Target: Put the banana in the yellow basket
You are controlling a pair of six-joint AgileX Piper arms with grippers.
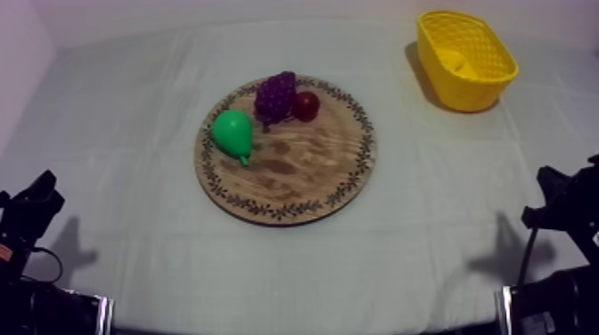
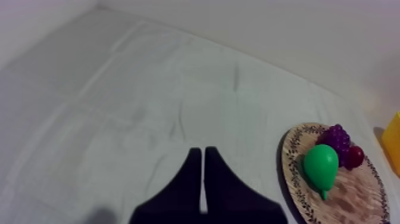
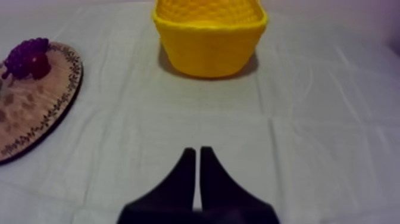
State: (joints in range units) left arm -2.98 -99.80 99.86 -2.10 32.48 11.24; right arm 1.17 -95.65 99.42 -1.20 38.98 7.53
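Bright toy colours on a pale desk.

Shows warm brown wood grain with darker streaks on the round board (image 1: 294,169), ringed along the rim by a dark leaf-and-sprig pattern. Green on the pear (image 1: 233,132), deep purple on the bunch of grapes (image 1: 276,95), dark red on the small red fruit (image 1: 307,105). Bright yellow on the basket (image 1: 463,93), its walls an openwork lattice, with a paler yellow shape (image 1: 452,61) inside, too blurred to name. Grey-white on the cloth (image 1: 134,223), faintly creased in squares. Black on the left hand (image 2: 199,149) and the right hand (image 3: 194,149).
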